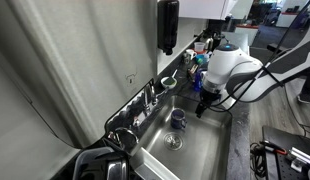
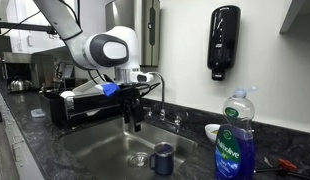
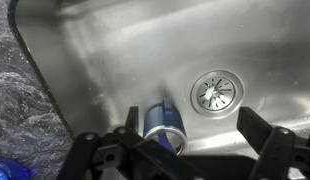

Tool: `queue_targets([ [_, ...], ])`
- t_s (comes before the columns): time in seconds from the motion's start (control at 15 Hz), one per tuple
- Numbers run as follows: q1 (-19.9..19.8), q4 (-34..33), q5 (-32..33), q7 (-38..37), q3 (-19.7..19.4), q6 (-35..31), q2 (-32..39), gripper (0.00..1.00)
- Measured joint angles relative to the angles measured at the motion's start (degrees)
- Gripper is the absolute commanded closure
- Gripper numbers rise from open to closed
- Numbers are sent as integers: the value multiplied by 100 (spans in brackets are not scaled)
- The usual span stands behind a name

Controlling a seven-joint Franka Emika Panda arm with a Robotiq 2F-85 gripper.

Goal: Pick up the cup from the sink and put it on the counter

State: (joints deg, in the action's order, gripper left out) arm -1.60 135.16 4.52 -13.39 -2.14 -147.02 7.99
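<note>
The small dark blue cup (image 1: 178, 118) stands upright in the steel sink (image 1: 200, 150), close beside the round drain (image 1: 173, 141). It also shows in an exterior view (image 2: 163, 158) and in the wrist view (image 3: 162, 120), where its pale inside and handle are visible. My gripper (image 1: 202, 105) hangs above the basin, open and empty, a short way above the cup. Its fingers (image 2: 133, 124) point down, and in the wrist view (image 3: 180, 160) they straddle the cup from above. The dark grey counter (image 2: 35, 115) surrounds the basin.
A chrome faucet (image 1: 150, 95) stands at the sink's back edge. A black soap dispenser (image 2: 224, 40) hangs on the wall. A blue dish-soap bottle (image 2: 234, 140) and a small pale bowl (image 2: 212, 131) stand on the counter. A dark dish rack (image 2: 70, 105) sits beside the sink.
</note>
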Motion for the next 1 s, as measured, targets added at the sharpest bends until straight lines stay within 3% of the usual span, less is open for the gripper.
queue_targets([
  [0.4, 0, -33, 16, 0, -9, 7, 127, 0],
  [1.0, 29, -812, 2, 258, 0, -12, 1525, 0],
])
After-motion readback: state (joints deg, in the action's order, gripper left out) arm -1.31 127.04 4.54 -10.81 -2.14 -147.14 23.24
